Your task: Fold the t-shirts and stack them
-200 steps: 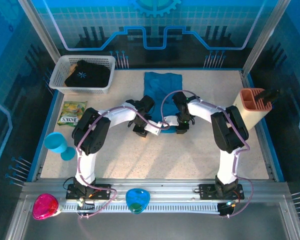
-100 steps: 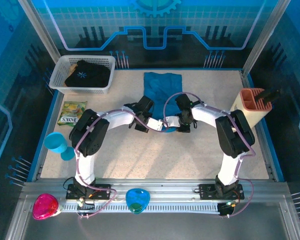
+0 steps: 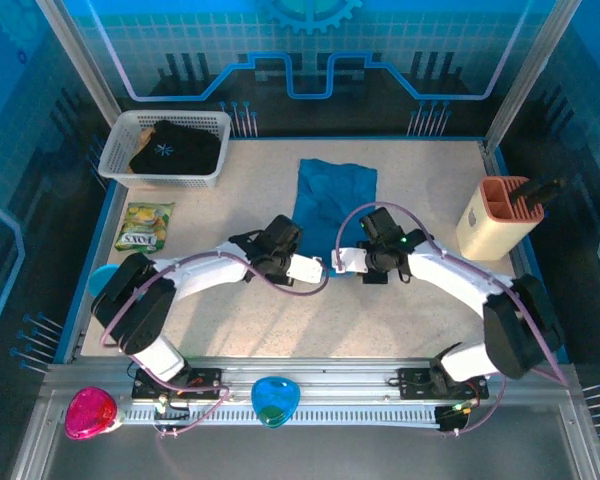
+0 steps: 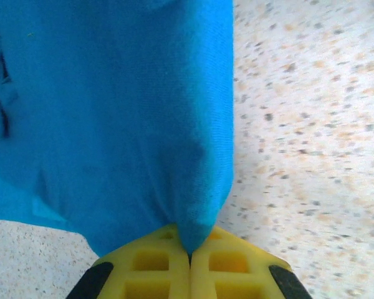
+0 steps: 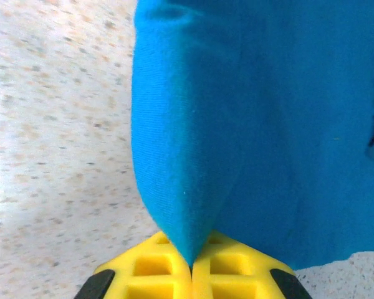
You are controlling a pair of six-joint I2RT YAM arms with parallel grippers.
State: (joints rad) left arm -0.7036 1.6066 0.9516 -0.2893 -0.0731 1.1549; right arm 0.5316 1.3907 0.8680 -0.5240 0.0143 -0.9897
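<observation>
The teal-blue t-shirt [image 3: 335, 198] lies stretched out lengthwise at the middle of the table. Its near edge is pinched by both grippers, which sit side by side. My left gripper [image 3: 320, 268] is shut on the near left corner. In the left wrist view the teal cloth [image 4: 112, 112] bunches into a point between the yellow fingertips of that gripper [image 4: 189, 252]. My right gripper [image 3: 340, 263] is shut on the near right corner. In the right wrist view the shirt [image 5: 268, 124] is pinched the same way by that gripper [image 5: 191, 265]. The black t-shirt [image 3: 165, 148] with a pale starburst lies in the white basket [image 3: 118, 168].
A yellow-green snack packet [image 3: 143, 226] lies left of the arms. A light-blue cup [image 3: 102, 283] sits partly behind the left arm. A beige holder [image 3: 492, 218] stands at the right edge. Speckled tabletop [image 3: 420, 180] surrounds the shirt.
Both grippers have shut on the teal shirt's near edge and drawn back toward the near side. The shirt has slid slightly with them.
</observation>
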